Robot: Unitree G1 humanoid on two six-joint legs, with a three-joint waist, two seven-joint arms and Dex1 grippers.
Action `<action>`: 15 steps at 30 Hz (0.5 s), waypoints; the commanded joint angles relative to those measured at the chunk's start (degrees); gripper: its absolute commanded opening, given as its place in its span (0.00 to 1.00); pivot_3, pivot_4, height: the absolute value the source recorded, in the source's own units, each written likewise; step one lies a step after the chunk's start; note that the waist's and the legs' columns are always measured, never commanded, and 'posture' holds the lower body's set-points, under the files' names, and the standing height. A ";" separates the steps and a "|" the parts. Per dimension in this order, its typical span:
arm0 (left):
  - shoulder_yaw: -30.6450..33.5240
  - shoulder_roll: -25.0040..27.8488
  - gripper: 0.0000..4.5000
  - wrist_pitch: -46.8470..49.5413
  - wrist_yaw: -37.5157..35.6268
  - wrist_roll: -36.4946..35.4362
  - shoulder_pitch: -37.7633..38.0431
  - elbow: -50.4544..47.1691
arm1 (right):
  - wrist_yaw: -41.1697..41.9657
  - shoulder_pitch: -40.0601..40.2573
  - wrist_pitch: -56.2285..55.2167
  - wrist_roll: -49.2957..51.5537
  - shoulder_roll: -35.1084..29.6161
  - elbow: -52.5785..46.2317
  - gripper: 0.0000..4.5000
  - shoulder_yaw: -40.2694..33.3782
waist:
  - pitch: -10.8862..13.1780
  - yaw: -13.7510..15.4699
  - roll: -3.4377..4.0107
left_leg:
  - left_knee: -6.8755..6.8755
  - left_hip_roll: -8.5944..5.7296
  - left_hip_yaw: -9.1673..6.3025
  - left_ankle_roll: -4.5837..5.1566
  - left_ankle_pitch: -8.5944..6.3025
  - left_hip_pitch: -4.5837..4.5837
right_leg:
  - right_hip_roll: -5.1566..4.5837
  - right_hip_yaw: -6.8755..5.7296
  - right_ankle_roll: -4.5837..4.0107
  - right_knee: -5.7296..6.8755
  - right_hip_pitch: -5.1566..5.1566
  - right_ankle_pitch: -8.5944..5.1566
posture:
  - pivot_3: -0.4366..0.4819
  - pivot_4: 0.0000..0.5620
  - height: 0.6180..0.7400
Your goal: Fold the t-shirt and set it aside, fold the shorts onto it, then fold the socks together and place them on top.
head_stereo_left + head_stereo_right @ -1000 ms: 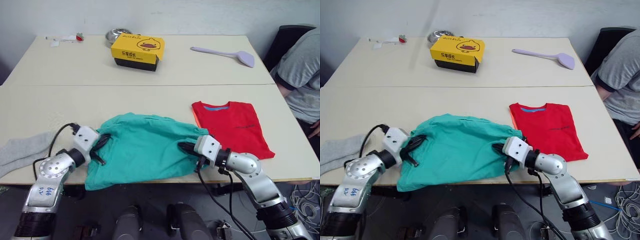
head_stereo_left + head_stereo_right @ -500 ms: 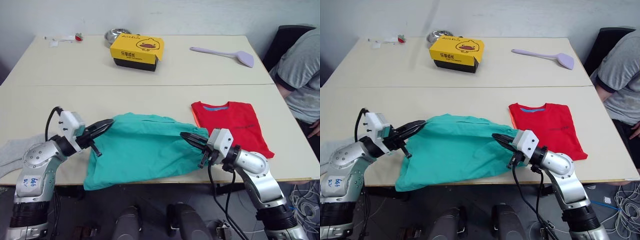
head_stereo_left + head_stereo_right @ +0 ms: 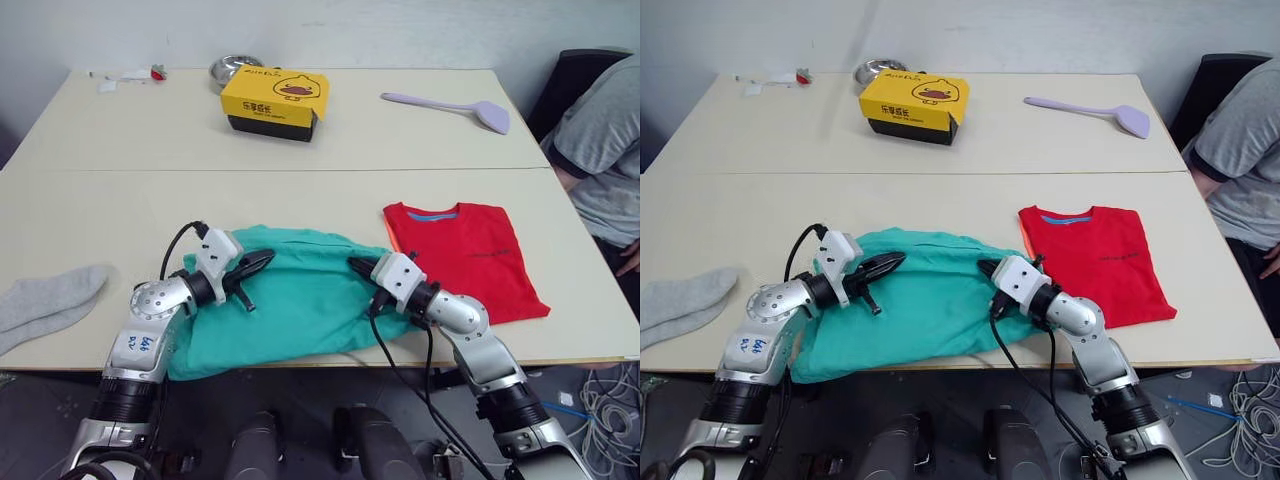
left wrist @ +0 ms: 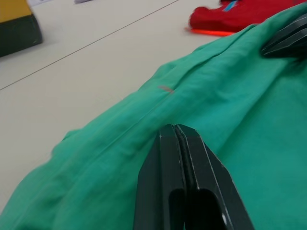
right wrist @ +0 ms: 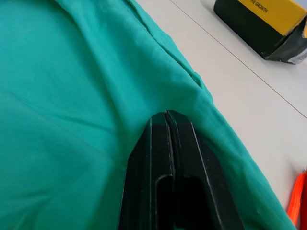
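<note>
Shorts under both grippers at the table's front edge

Shorts lie rumpled at the near edge of the table, their front hem drooping over it; waistband and drawstring cannot be made out. Left gripper and right gripper reach inward over the cloth's far edge, each with fingers pressed together, tips on the fabric. T-shirt lies folded just right of the shorts. Socks sit far left, cut off by the frame.

I note teal shorts rumpled at the near table edge, folded red t-shirt beside, grey socks far left.
</note>
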 commanded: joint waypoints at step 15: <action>15.46 3.66 0.01 0.60 -10.12 -20.70 5.41 -8.18 | 1.02 8.66 15.77 19.07 -7.17 -17.75 0.00 -18.48 | -0.04 -0.52 -0.03 | -0.06 0.02 -0.04 0.13 -0.01 0.07 | 0.02 -0.04 0.01 0.01 0.07 0.05 | 0.48 0.27 1.00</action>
